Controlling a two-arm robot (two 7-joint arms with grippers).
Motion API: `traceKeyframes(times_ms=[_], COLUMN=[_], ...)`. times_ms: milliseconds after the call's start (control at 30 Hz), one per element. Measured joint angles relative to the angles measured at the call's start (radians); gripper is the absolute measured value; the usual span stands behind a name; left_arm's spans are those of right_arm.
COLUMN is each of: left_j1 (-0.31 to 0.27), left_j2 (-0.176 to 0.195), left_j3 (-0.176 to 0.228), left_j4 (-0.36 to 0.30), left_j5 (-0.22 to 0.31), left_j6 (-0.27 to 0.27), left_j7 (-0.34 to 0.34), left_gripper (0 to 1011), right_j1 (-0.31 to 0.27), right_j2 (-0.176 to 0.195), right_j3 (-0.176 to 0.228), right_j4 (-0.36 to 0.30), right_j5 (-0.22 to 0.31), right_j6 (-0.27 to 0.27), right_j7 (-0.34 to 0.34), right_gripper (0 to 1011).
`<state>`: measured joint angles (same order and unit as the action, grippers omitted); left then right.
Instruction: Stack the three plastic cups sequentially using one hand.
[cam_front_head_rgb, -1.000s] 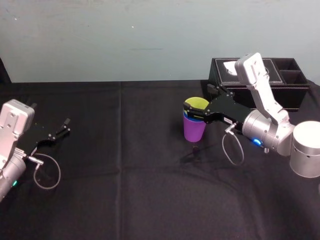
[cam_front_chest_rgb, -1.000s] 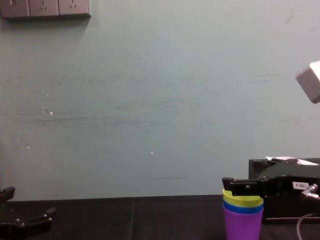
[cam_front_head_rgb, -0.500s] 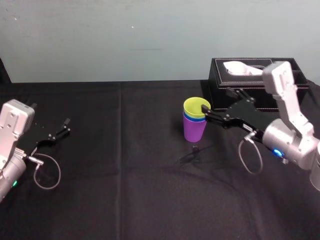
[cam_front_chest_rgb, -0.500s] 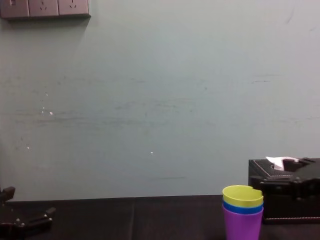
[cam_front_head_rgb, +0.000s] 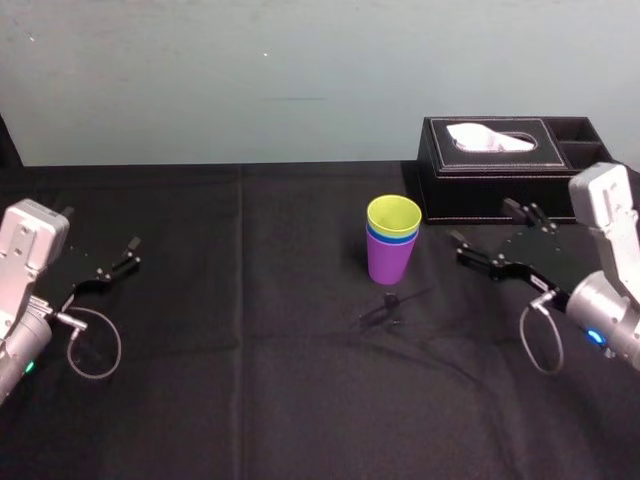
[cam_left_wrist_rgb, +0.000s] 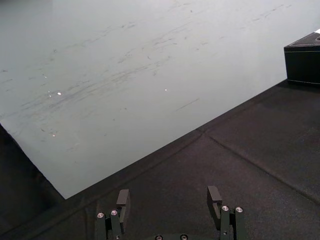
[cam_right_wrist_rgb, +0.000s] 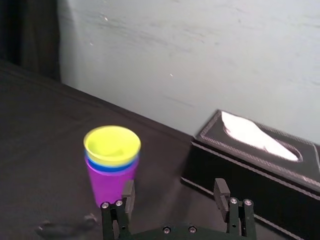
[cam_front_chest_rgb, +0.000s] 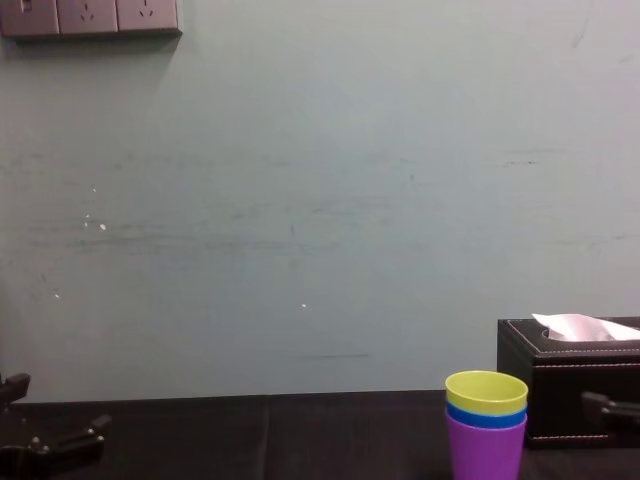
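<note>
Black tablecloth bears nested cups; head view shows right pincer open nearby.

Three cups stand nested as one stack ahead of the right gripper's fingers: one yellow-green, one blue and one purple. There is one black tissue box, with one white tissue poking out of it. There are two grippers, the left gripper and the right gripper, each with two fingers, four in all. Two cable loops show, one by each arm. One worktop carries everything, under one black cloth. Three socket plates sit in a row on the wall.
</note>
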<state>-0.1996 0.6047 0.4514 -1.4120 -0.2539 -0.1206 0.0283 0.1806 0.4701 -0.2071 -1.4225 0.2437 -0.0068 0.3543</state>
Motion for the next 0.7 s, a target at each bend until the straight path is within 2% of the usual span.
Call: traceKeyframes(times_ms=[333,700], left_j1=[0.0,0.0], left_j2=[0.0,0.0], left_j3=[0.0,0.0], left_j4=[0.0,0.0], left_j5=[0.0,0.0], left_j6=[0.0,0.0], left_j7=[0.0,0.0], left_gripper=[1010,1010], right_j1=[-0.006,-0.006], right_j2=[-0.001,-0.001], right_j3=[0.028,0.028], right_j4=[0.094,0.087], right_j5=[0.009,0.009], right_j6=[-0.023,-0.023], right_j7=[0.032,0.032], right_gripper=[1004,1004])
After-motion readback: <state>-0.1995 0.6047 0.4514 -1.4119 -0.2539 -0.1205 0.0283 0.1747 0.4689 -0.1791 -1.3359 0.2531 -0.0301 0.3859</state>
